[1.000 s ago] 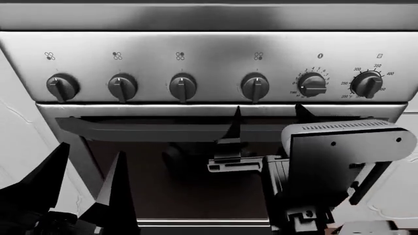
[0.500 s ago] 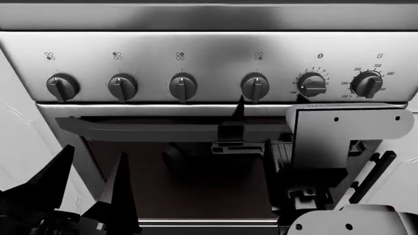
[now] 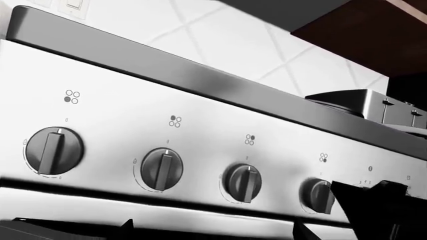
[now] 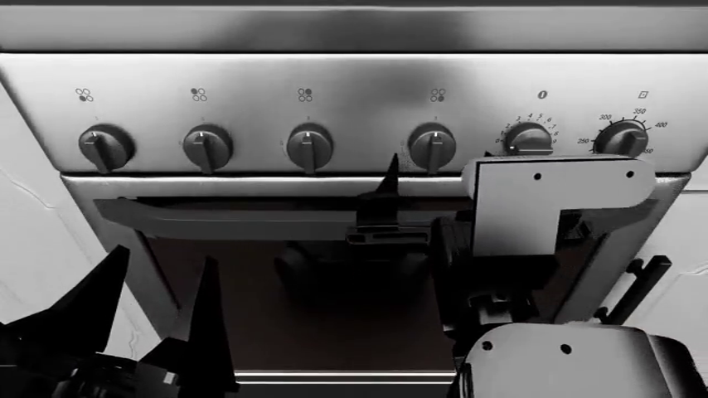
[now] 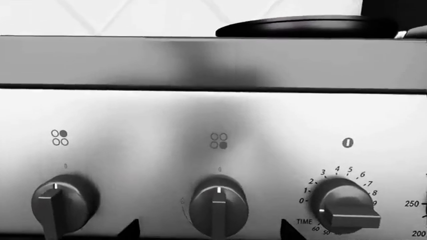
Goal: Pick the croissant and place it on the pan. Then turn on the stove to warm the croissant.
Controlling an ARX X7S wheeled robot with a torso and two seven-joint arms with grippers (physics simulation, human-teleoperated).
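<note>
The pan [image 5: 303, 26] sits at upper right on the stove [image 4: 332, 83]; croissant not visible. Right gripper [image 4: 443, 178], jaws apart, fronts the fourth knob [image 4: 432, 148]. Left gripper [image 4: 155, 290] idles, jaws apart. Knob apparently unturned.

The right end effector [image 4: 437, 178] hangs open just below the stove [image 4: 332, 91] knobs.

The stove [image 4: 354, 91] front looks like brushed stainless steel — smooth, with a soft satin sheen and blurred reflections. Its knobs [image 4: 310, 148] appear dark, semi-glossy metal or plastic. The oven door [image 4: 310, 282] window looks like dark, glossy glass. The pan [image 5: 300, 26] on top has a black, matt finish. Behind it, the wall tiles [image 3: 220, 35] look white, smooth and glazed — the right arm's casing [image 4: 553, 207] seems pale, matt plastic.
</note>
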